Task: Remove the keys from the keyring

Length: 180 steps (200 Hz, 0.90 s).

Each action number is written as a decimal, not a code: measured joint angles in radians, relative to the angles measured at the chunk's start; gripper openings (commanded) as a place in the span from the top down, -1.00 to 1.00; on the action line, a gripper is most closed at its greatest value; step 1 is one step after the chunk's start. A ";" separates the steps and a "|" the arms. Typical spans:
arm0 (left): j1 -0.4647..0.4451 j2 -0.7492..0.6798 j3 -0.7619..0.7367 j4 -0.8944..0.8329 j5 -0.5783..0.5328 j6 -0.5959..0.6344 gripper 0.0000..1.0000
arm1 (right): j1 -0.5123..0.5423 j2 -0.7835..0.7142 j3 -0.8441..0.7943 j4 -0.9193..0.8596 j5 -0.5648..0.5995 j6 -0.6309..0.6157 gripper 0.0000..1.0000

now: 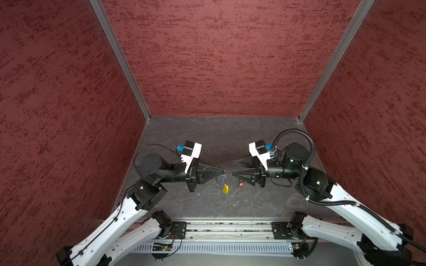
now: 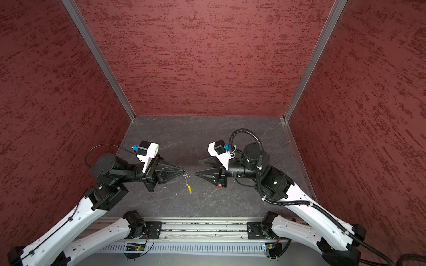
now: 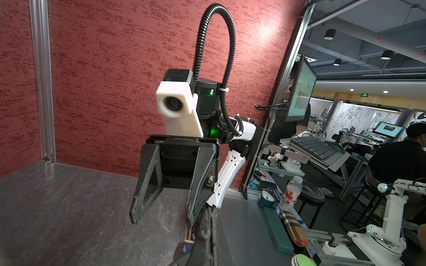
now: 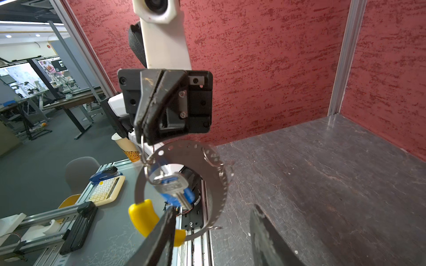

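My left gripper is shut on a small silver ring of the keyring, which hangs from it above the table. The keyring is a grey perforated band with a yellow section. A silver key with a blue tag dangles on it. The key with the red tag lies on the table under my right gripper. That gripper faces the left one, open and empty, a short gap from the keyring. In the right wrist view its fingers stand wide apart.
The dark stone tabletop is boxed in by red textured walls at the back and on both sides. An aluminium rail runs along the front edge. Both arms reach in from the front corners.
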 measured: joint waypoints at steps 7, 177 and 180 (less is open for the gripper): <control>0.000 0.001 0.000 0.000 0.001 0.000 1.00 | 0.000 0.002 0.001 0.024 -0.010 0.011 -0.08; 0.000 -0.011 -0.002 0.040 -0.061 -0.005 1.00 | 0.076 0.091 -0.031 0.315 -0.124 0.148 0.47; 0.000 -0.012 -0.003 0.042 -0.061 -0.005 1.00 | 0.076 0.091 -0.033 0.319 -0.124 0.150 0.48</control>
